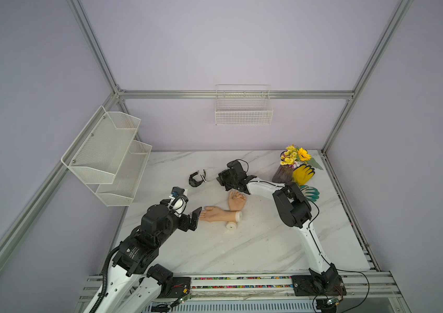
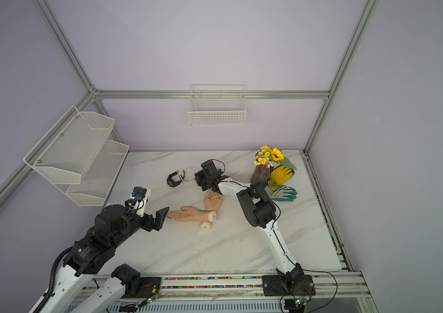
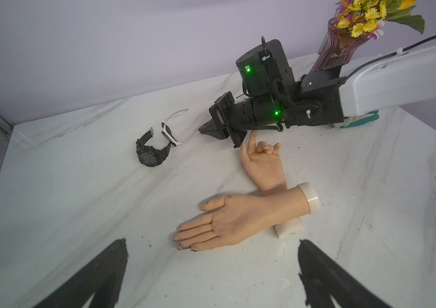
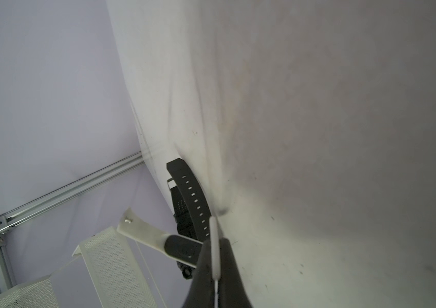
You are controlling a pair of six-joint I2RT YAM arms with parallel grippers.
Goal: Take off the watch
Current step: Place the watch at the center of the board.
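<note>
Our right gripper (image 4: 216,241) is closed, and in the right wrist view its two dark fingers (image 4: 234,272) pinch a thin white strap (image 4: 213,229) between their tips. That strap belongs to the white-strapped watch (image 3: 169,134), whose dark body sits just ahead of the right fingertips on the marble table (image 1: 242,244); its other strap end curves up and away from them. The watch is on neither wrist. Just past it, farther from our right fingertips, lies a black watch (image 3: 149,157), resting up against the white-strapped one; we cannot tell whether the two press together or only overlap in view.

Our left gripper (image 3: 212,240) has its fingers (image 3: 99,272) spread wide and holds nothing. In the left wrist view, the flat mannequin hand (image 3: 240,221) lies palm up just ahead of the gap between them, its fingertips pointing to the left. In both top views these fingertips come very near one left finger (image 1: 197,212); we cannot tell whether they touch.

The curled mannequin hand (image 3: 262,162) lies behind our right fingertips, beside the gripper body, with one raised digit close under it. Its wrist passes under the flat hand's wrist, so the two cross. Both wrists are bare.

Well behind the right fingers, stand a vase of flowers (image 1: 284,173) and a yellow glove (image 1: 303,173).
</note>
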